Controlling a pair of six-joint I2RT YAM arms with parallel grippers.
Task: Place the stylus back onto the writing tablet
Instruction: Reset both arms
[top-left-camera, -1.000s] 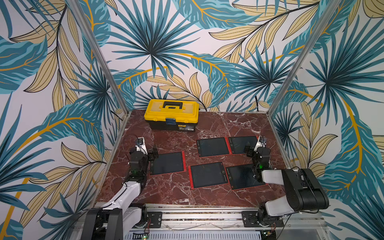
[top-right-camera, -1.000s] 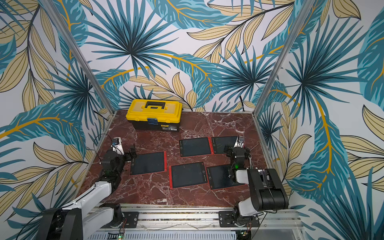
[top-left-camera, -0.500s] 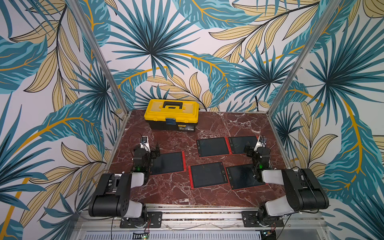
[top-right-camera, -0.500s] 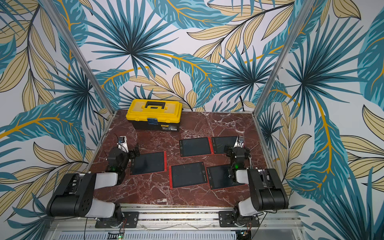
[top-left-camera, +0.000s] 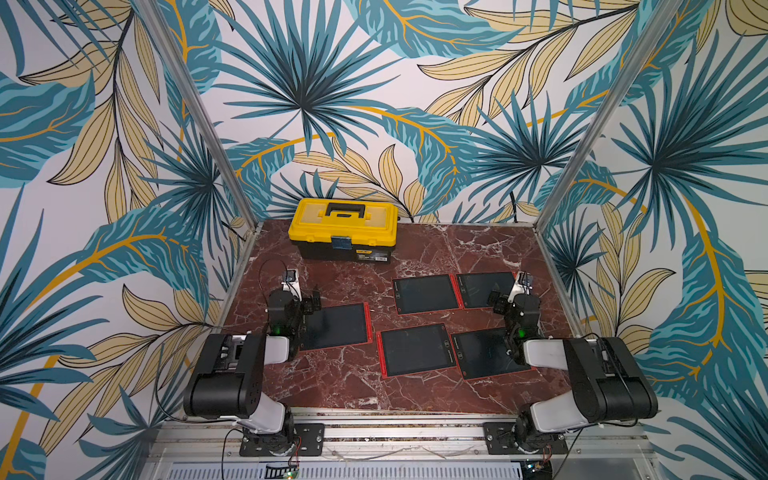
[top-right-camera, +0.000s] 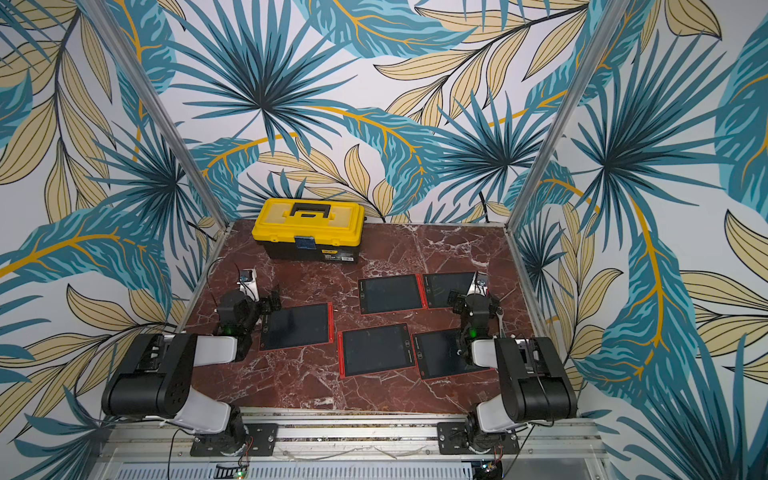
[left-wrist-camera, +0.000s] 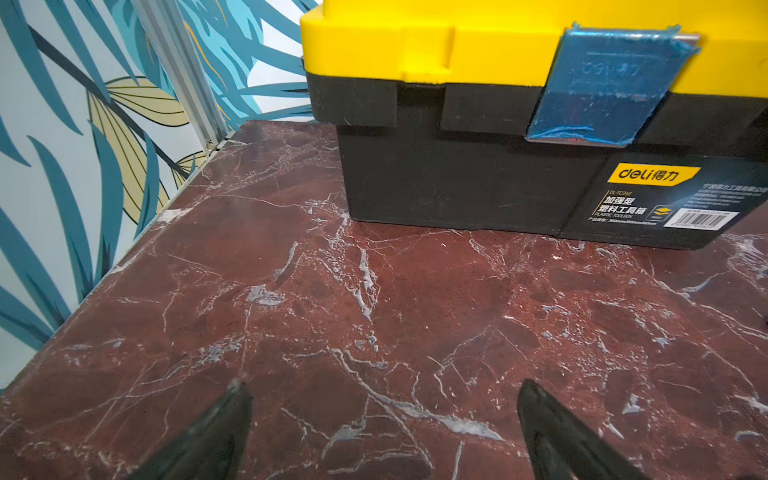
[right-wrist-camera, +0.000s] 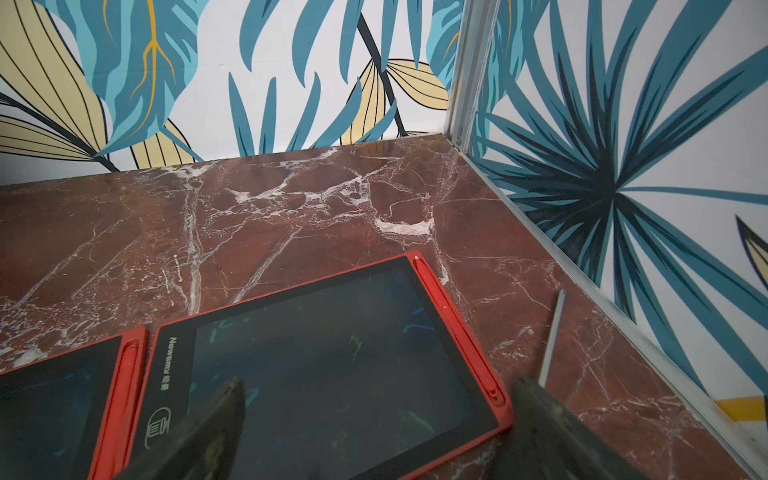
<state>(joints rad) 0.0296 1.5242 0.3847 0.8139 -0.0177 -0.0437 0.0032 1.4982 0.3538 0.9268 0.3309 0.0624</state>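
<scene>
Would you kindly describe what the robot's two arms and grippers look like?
The left arm and right arm match: boxy black joint housings joined by white rounded links, each with a small green light near the wrist and thin black cables. The left gripper and right gripper have black, tapered, pointed fingers.

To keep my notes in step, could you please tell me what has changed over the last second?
The left arm folded back, its elbow rising near the base; the left pincer edged slightly toward the toolbox, open and empty. The right arm, the right pincer (open) and the five tablets stayed put.
</scene>
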